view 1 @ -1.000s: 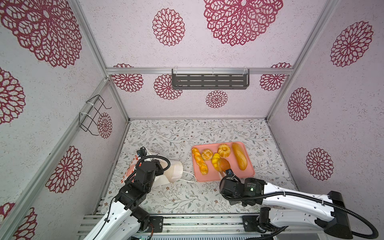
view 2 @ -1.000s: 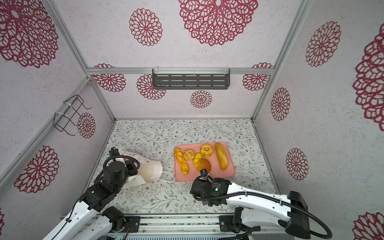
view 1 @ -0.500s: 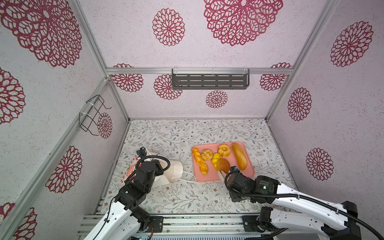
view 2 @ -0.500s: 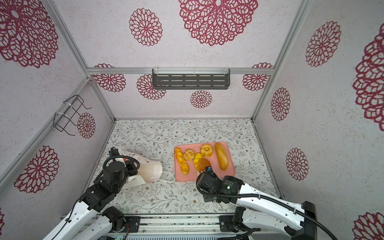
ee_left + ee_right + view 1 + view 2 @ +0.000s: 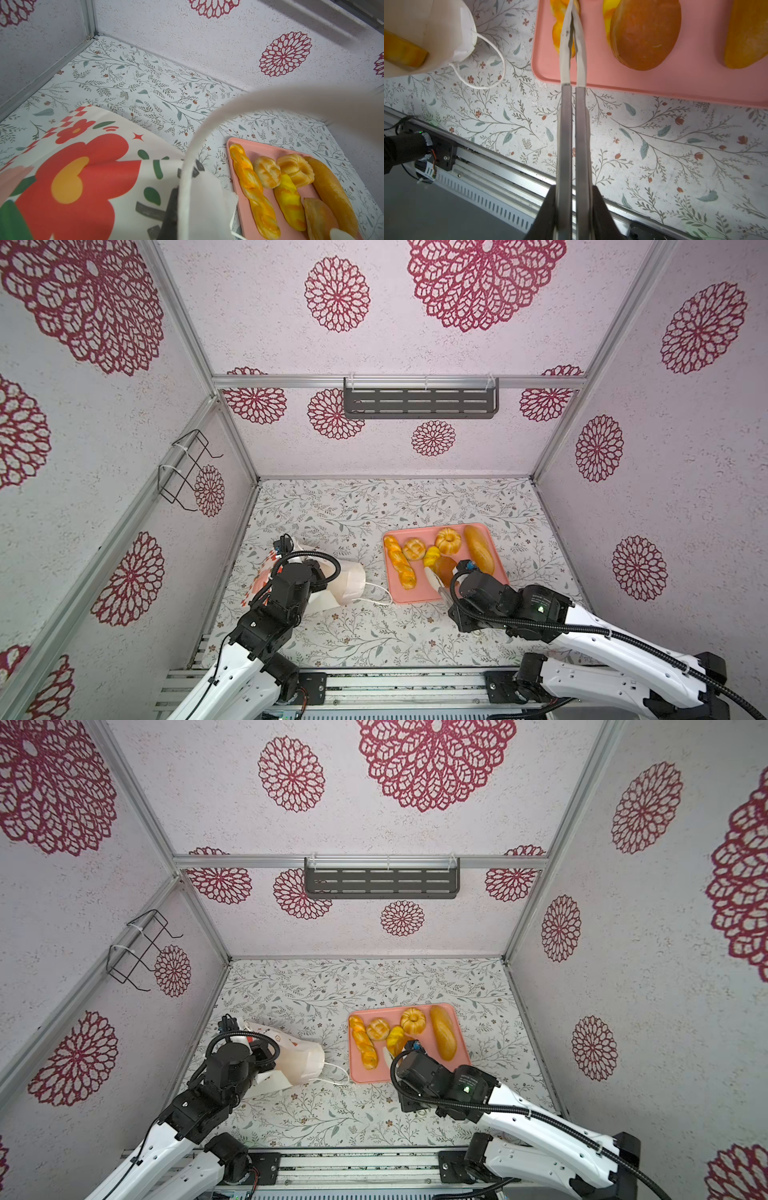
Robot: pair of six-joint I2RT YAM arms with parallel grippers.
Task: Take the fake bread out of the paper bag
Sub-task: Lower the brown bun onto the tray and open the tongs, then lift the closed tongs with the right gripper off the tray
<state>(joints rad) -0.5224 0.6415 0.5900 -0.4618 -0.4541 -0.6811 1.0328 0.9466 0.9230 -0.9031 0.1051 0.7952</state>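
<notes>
The white paper bag [image 5: 347,583] [image 5: 301,1060] lies tilted on its side at the left, mouth toward the tray. My left gripper [image 5: 176,207] is shut on its rim, beside a cord handle [image 5: 187,166]. One orange fake bread [image 5: 402,52] shows inside the bag's mouth. A twisted stick [image 5: 400,562], a round roll [image 5: 414,548], a ring bun [image 5: 448,540], a long loaf [image 5: 478,549] and a brown roll [image 5: 643,33] lie on the tray. My right gripper [image 5: 572,6] [image 5: 455,612] holds a pair of tongs, shut and empty, their tips over the tray's near edge beside the twisted stick.
The pink tray [image 5: 419,597] [image 5: 654,87] sits right of the bag. A loose cord handle [image 5: 492,68] lies on the floral floor between bag and tray. The metal rail [image 5: 508,166] runs along the front edge. Walls close in on three sides.
My right arm has pulled back from the brown roll toward the front edge, and its jaws have squeezed the tongs shut. The brown roll stays on the tray. The left arm and bag have not moved.
</notes>
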